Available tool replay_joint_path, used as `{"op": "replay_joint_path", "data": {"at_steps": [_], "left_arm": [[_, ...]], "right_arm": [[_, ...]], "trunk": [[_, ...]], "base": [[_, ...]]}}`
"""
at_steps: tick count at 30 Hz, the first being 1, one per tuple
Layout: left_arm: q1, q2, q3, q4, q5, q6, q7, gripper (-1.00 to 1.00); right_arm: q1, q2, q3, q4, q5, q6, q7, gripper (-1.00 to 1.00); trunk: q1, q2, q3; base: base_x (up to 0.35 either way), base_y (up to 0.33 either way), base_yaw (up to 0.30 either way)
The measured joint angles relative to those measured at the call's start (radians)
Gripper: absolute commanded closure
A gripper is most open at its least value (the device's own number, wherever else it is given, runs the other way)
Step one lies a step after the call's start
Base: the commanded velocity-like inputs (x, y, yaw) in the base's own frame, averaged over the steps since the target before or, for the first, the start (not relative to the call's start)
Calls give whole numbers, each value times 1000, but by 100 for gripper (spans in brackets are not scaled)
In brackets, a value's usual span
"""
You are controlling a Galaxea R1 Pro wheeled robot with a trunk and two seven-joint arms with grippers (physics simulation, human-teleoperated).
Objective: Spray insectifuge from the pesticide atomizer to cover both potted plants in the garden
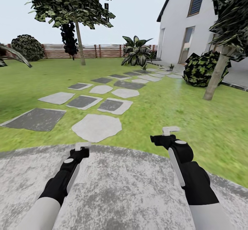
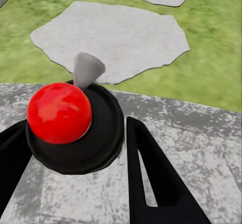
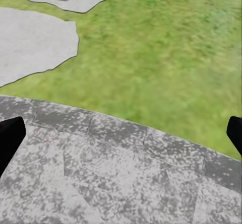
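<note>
Between the black fingers of my left gripper (image 2: 75,126) sits the pesticide atomizer (image 2: 75,128), seen end-on: a dark round body, a red knob and a grey nozzle pointing away. The fingers stand close against its sides. In the head view my left gripper (image 1: 82,149) hangs low over grey paving. My right gripper (image 1: 170,133) is open and holds nothing; the right wrist view has its fingers (image 3: 10,133) wide apart above paving and lawn. Far ahead by the house stand two small potted plants (image 1: 171,66), too small to make out in detail.
I stand on a round grey paved patch (image 1: 120,188). A path of pale and dark stone slabs (image 1: 97,127) runs across the lawn toward the house (image 1: 186,23). A tree trunk (image 1: 215,76) and dark bush (image 1: 199,69) stand right; a big broad-leaved plant (image 1: 136,52) and a wooden fence (image 1: 93,50) lie beyond.
</note>
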Motion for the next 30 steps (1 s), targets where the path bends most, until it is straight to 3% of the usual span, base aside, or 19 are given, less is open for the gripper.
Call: {"op": "replay_joint_path", "data": {"at_steps": [30], "left_arm": [[0, 0, 0, 0, 0, 0, 0, 100]], "right_arm": [[0, 0, 0, 0, 0, 0, 0, -100]], "trunk": [[0, 0, 0]], "base": [[347, 0, 0]]}}
